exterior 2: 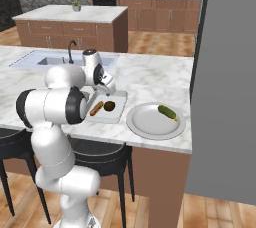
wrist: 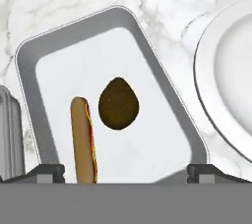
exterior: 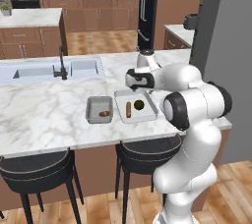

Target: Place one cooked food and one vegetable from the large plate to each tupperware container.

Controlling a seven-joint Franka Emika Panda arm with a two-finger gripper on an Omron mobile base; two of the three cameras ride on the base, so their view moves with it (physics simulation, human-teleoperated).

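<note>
Hand view: jaws wide, empty | arm bent above larger tray (wrist: 162, 88) | pointing down

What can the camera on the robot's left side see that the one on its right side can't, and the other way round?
Left base view only: the smaller grey tray with a reddish-brown piece of food in it, just left of the larger tray.

Right base view only: the round plate at the counter's right end, with a green vegetable lying on it.

Both: the larger tray holding a hot dog and a dark oval item, the sink with its dark faucet, the marble counter and the arm reaching over the tray.
</note>
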